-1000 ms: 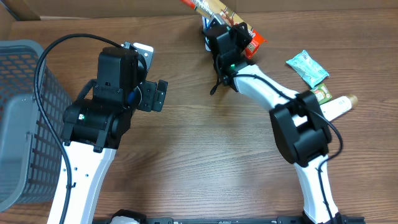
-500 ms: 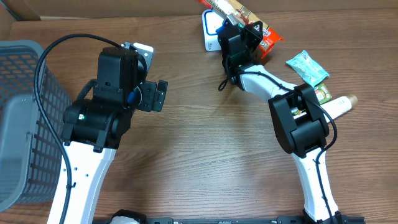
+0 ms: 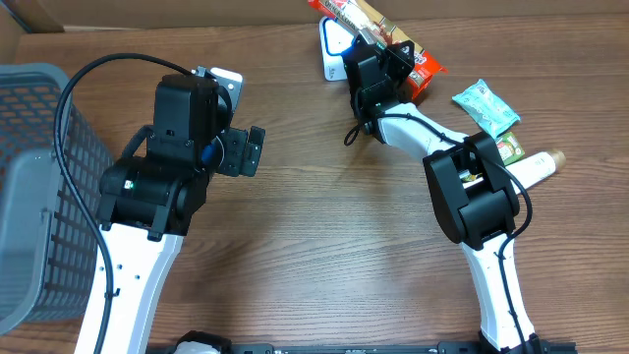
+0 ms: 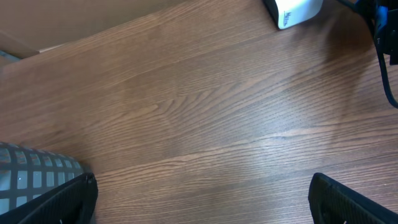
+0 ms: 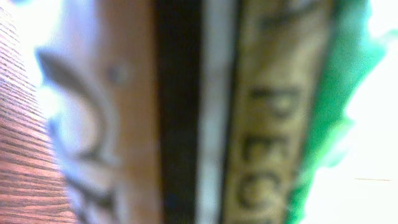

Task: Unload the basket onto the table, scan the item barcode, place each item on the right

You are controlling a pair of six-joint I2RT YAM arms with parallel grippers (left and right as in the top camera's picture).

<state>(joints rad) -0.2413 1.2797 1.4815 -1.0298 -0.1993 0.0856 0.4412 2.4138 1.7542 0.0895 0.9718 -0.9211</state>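
I am gripping the pack (image 3: 356, 16) in my right gripper (image 3: 379, 51), jaws drawn nearly together on it, at the far side of the table (image 3: 324, 246). The pack is lying slantwise just over the white scanner (image 3: 332, 44). One red end is reaching toward the back edge and the other is pointing right. In my right wrist view the pack is filling most of the frame, so close that it is blurring. I am making out only a few dark letters and a green edge on its right. I cannot tell which way its barcode is facing.

My left gripper (image 4: 202, 198) is hanging over bare wood with its jaws spread as wide as they go and nothing between them. Its fingers (image 4: 354, 202) are showing at the bottom corners of my left wrist view, with the scanner at the top. The grey basket (image 3: 39, 177) is sitting at the table's left edge, beside my left arm. To the right of my right arm, a teal packet (image 3: 485, 106), a green packet (image 3: 507, 148) and a bottle (image 3: 536, 167) are lying near one another.
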